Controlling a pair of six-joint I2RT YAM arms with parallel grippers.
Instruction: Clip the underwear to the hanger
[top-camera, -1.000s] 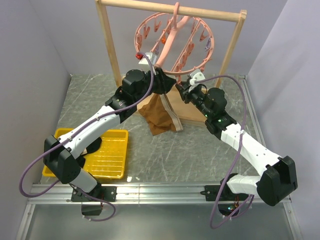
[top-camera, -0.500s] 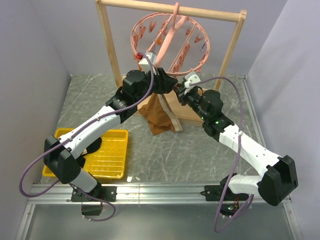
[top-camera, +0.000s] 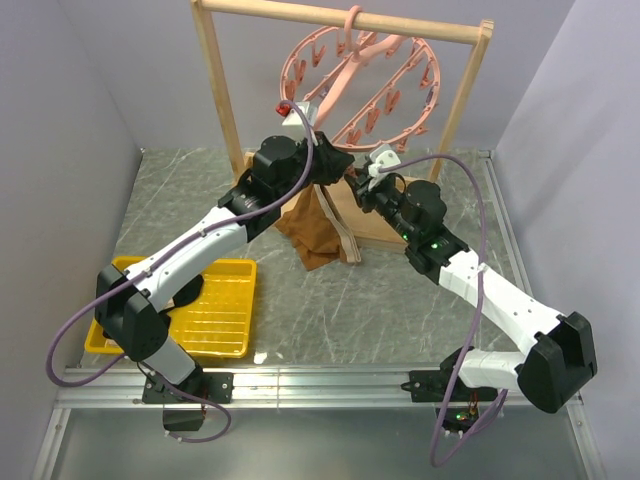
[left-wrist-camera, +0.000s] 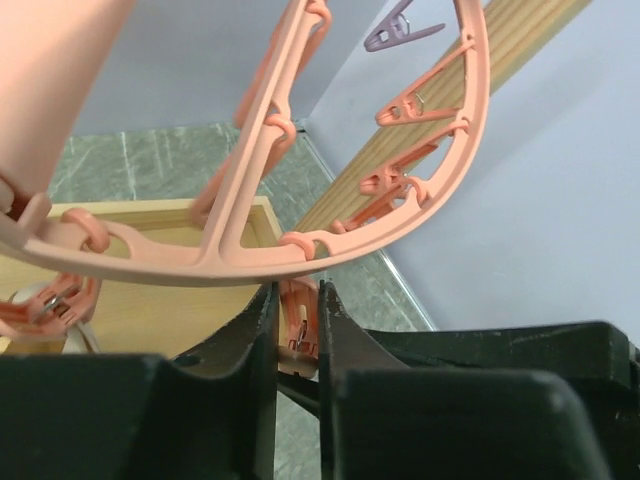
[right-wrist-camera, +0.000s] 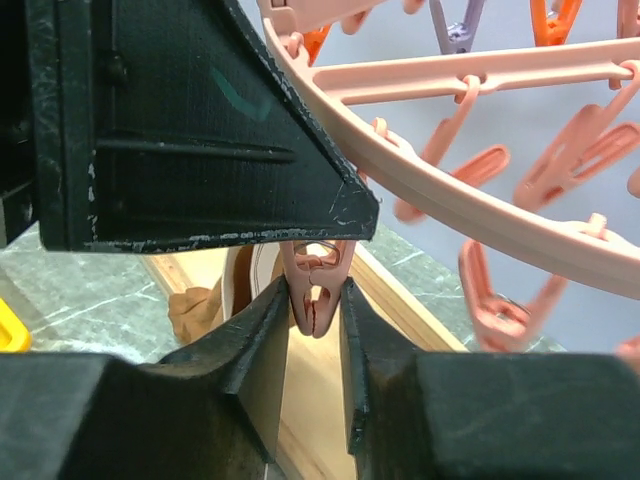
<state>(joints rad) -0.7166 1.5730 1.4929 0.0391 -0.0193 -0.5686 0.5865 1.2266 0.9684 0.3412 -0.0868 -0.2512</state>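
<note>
The pink ring hanger (top-camera: 400, 60) hangs by its hook from the wooden rack's top bar. The brown underwear (top-camera: 315, 235) with its pale waistband droops below the ring's near edge, onto the rack's base. I cannot tell what holds it up. My left gripper (top-camera: 335, 168) is under the ring rim (left-wrist-camera: 330, 240), shut on a pink clip (left-wrist-camera: 298, 322). My right gripper (top-camera: 358, 183) comes from the right, and its jaws press both sides of a hanging pink clip (right-wrist-camera: 318, 295). The underwear shows behind it (right-wrist-camera: 205, 305).
The wooden frame rack (top-camera: 213, 80) stands at the back with its base board (top-camera: 385, 235) on the table. A yellow tray (top-camera: 225, 310) with a dark garment (top-camera: 188, 292) sits at the near left. Grey walls close in on both sides.
The pink ring has swung and tilted, its rim now higher and further right. My left gripper has barely moved, and my right gripper has moved left up to the clip.
</note>
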